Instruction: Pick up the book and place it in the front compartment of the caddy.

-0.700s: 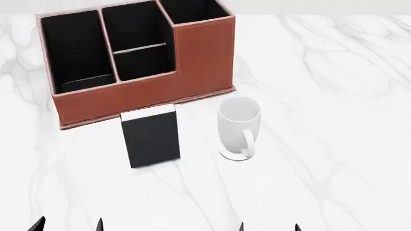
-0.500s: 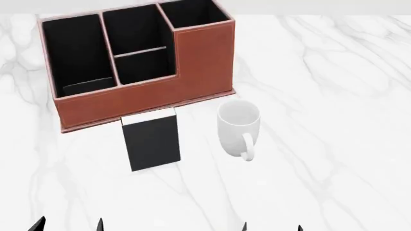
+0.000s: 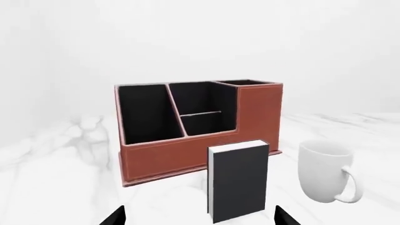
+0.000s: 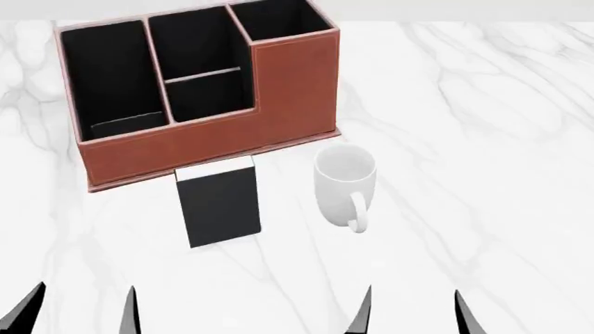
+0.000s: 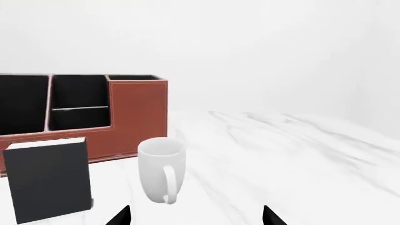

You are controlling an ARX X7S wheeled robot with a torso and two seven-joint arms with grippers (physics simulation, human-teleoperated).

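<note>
Left gripper [image 4: 82, 309] open before upright book [image 4: 220, 203]

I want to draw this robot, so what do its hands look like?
Only the fingertips show. Each gripper, left gripper and right gripper, has two thin black fingers that taper to sharp points, like flat dark blades. They look plain: no cables, stripes or markings can be seen. The arms themselves are out of view.

Setting: simulated desk or office-type scene, bare white surroundings. White marble-veined counter [image 4: 483, 139] carrying a reddish-brown leather desk caddy [image 4: 199, 90], a black book [image 4: 221, 202] and a white mug [image 4: 344, 182].
</note>
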